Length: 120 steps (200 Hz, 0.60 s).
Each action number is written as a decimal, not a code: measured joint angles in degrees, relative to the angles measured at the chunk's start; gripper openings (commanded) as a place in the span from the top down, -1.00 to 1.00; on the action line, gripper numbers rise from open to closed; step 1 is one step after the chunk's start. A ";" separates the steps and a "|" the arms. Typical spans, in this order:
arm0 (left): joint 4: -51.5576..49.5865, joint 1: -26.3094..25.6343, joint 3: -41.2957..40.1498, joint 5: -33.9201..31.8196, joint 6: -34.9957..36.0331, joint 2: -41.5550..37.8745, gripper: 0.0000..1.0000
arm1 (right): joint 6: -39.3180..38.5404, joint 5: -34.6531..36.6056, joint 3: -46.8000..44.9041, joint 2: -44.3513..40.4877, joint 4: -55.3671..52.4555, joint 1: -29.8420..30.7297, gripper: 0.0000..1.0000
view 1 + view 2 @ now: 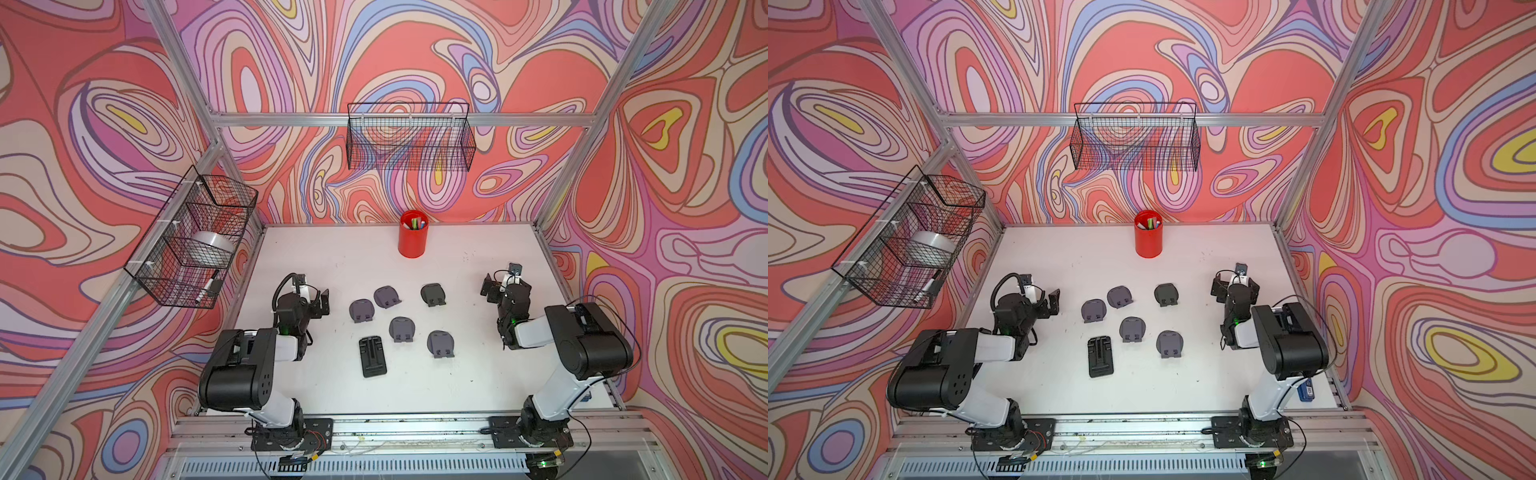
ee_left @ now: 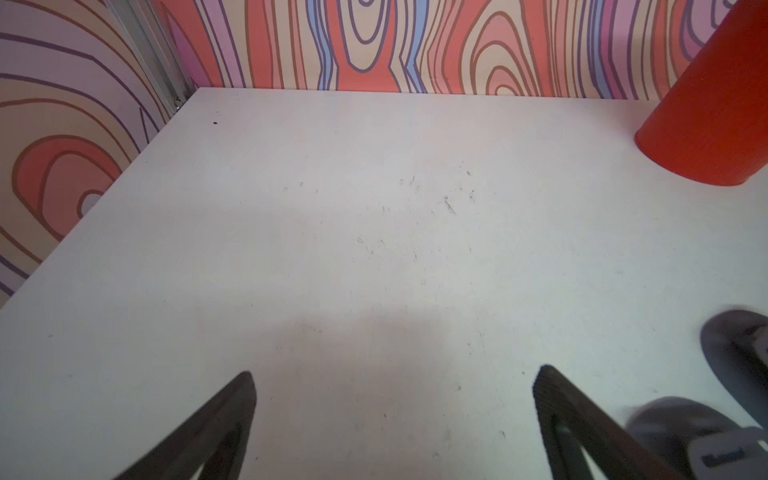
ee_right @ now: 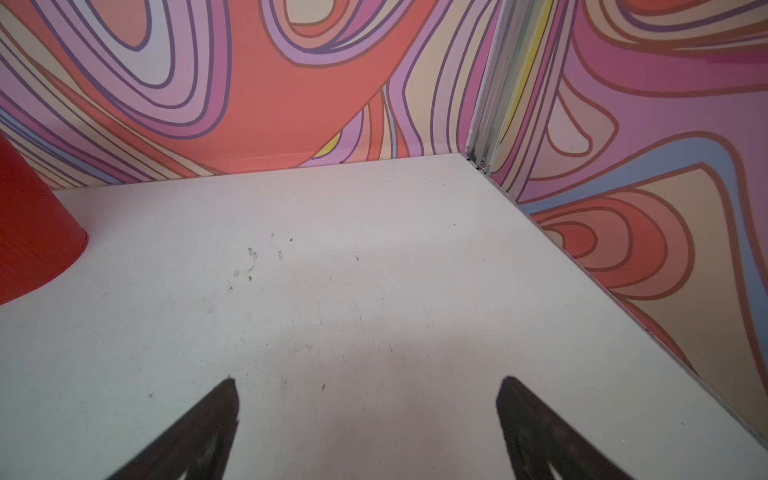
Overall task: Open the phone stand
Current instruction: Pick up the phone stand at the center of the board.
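Observation:
Several grey folded phone stands lie flat mid-table in both top views, among them one [image 1: 361, 311] nearest the left arm and one [image 1: 441, 343] toward the front right. A black flat phone stand [image 1: 372, 356] [image 1: 1100, 356] lies in front of them. My left gripper [image 1: 311, 291] [image 2: 395, 374] is open over bare table, left of the stands; two grey stands [image 2: 731, 353] show at the edge of its wrist view. My right gripper [image 1: 505, 283] [image 3: 370, 384] is open over bare table, right of the stands. Neither gripper holds anything.
A red cup [image 1: 412, 235] with pens stands at the back middle of the white table [image 1: 478, 374]. A wire basket [image 1: 409, 137] hangs on the back wall. Another wire basket [image 1: 195, 241] on the left wall holds a white bowl and a marker.

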 measured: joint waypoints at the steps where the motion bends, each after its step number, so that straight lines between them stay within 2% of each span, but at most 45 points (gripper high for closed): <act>1: 0.02 0.00 0.07 0.00 0.02 0.00 -1.00 | -0.02 0.00 0.00 0.00 0.00 0.00 -0.97; 120: -0.85 0.00 0.50 0.13 0.11 0.00 -1.00 | -0.02 0.00 -0.09 0.00 0.00 0.00 -0.97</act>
